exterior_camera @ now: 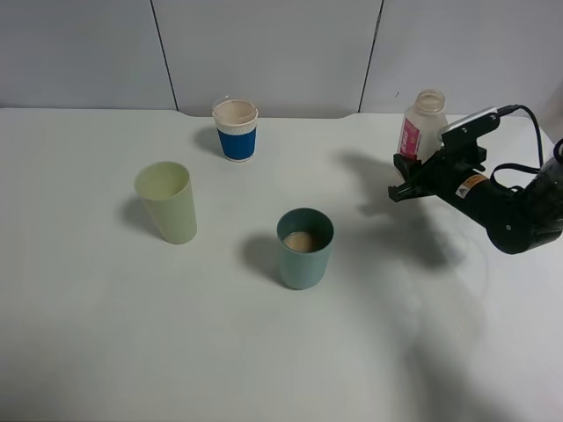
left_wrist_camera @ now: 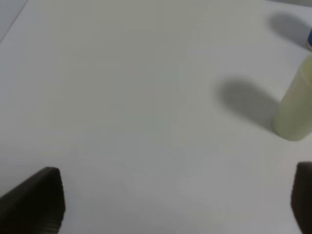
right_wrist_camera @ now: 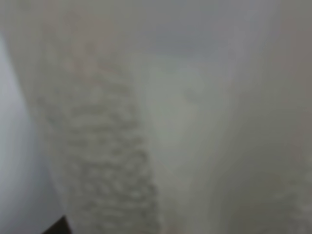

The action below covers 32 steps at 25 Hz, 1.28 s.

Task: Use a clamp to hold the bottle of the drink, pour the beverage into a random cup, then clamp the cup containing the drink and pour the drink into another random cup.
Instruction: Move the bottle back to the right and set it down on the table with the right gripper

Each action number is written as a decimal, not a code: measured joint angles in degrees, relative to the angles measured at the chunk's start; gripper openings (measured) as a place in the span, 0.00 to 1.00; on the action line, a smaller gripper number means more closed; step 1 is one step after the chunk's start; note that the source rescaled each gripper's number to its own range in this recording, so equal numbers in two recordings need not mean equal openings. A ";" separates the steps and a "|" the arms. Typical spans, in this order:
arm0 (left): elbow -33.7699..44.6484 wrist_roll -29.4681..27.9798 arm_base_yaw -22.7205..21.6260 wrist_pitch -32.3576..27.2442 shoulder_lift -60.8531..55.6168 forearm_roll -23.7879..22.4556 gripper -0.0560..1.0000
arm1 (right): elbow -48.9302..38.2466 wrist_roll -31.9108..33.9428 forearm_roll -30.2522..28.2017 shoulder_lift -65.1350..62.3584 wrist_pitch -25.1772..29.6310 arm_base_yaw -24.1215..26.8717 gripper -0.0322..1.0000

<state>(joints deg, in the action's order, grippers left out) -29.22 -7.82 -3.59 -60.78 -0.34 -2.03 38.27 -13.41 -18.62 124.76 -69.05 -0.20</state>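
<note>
Right fingers [exterior_camera: 403, 187] are closed on the lower body of the bottle of the drink [exterior_camera: 424, 123], as I judge it. The bottle stands upright above them, and its translucent wall fills my right wrist view, too close to be sharp. Its base is hidden behind them, so I cannot tell whether it rests on the worktop [exterior_camera: 176, 343]. My left fingers [left_wrist_camera: 39, 200] stand wide apart with nothing between them, and that arm does not show from above.

What the coming move turns on is the cup containing the drink [exterior_camera: 305, 257]. It lies left of my right fingers and nearer the front edge, well apart from them, upright, with the beverage [exterior_camera: 301, 241] low inside. The bottle's pour looks done, so a grip on this cup should come in level, across its upright axis. I judge my right arm better placed for it. My left wrist view shows the pale green cup [left_wrist_camera: 295, 114], not this one.

From above, the pale green cup [exterior_camera: 167, 204] stands further left across bare, flat white worktop. A blue-sleeved paper cup [exterior_camera: 236, 141] sits at the back, off that line. Pale wall panels [exterior_camera: 264, 53] close the room behind.
</note>
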 joint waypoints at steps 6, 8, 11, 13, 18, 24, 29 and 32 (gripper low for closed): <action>0.00 0.00 0.00 0.00 0.00 0.00 0.81 | 4.08 1.38 0.16 2.88 -0.05 -1.07 0.03; 0.00 0.00 0.00 0.00 0.00 0.00 0.81 | 5.64 2.16 0.77 4.77 -0.05 -2.95 0.03; 0.00 0.00 0.00 0.00 0.00 0.00 0.81 | 5.88 2.51 1.33 5.73 -0.05 -4.24 0.03; 0.00 0.00 0.00 0.00 0.00 0.00 0.81 | 5.88 2.51 2.13 5.92 0.00 -4.83 0.03; 0.00 0.00 0.00 0.00 0.00 0.00 0.81 | 5.88 2.56 4.05 5.92 -0.05 -4.90 0.03; 0.00 0.00 0.00 0.00 0.00 0.00 0.81 | 5.88 2.56 5.36 5.92 0.35 -4.90 0.03; 0.00 0.00 0.00 0.00 0.00 0.00 0.81 | 5.88 3.30 5.50 5.92 0.35 -4.90 0.24; 0.00 0.00 0.00 0.00 0.00 0.00 0.81 | 5.88 3.87 5.50 5.92 0.30 -4.90 0.34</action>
<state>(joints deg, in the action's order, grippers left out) -29.22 -7.82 -3.59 -60.78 -0.34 -2.03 44.14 -9.53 -13.13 130.68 -68.75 -5.09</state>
